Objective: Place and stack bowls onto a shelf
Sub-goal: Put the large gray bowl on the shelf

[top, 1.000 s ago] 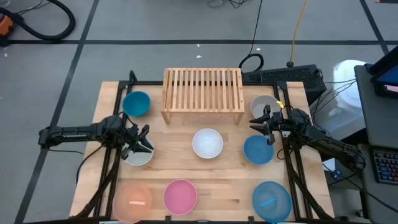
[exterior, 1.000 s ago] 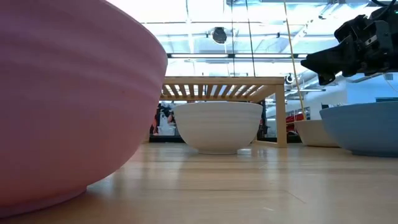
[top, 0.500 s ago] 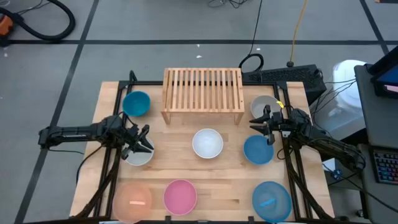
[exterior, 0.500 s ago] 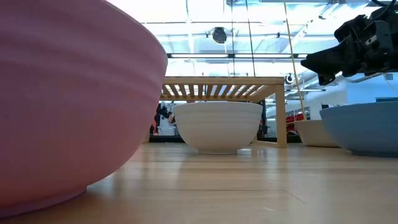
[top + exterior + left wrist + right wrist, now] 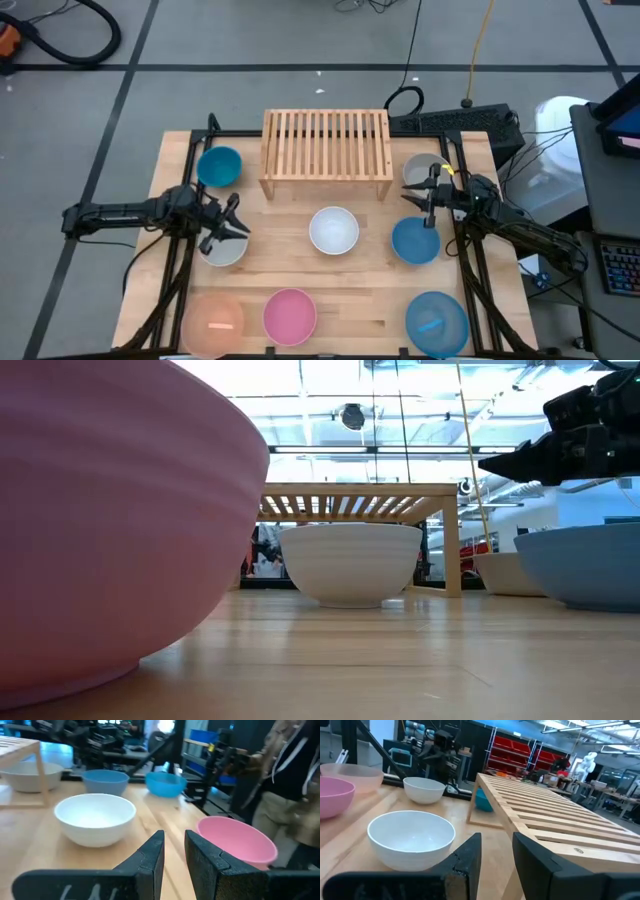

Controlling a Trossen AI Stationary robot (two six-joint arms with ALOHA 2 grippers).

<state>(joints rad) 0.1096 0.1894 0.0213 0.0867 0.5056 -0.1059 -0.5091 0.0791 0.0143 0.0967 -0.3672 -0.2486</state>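
Your left wrist view alone caught a person [image 5: 292, 795] standing past the table's right edge. From above you had eight bowls: three blue, two grey, one white, one pink, one peach. The shelf [image 5: 326, 150] stood bare at the table's far edge, centred. Left gripper [image 5: 235, 226] hung over the grey bowl [image 5: 222, 247] near the left edge, fingers a narrow gap apart. Right gripper [image 5: 421, 201] hovered between the far-right grey bowl [image 5: 421, 170] and a blue bowl [image 5: 415, 241], fingers likewise slightly parted.
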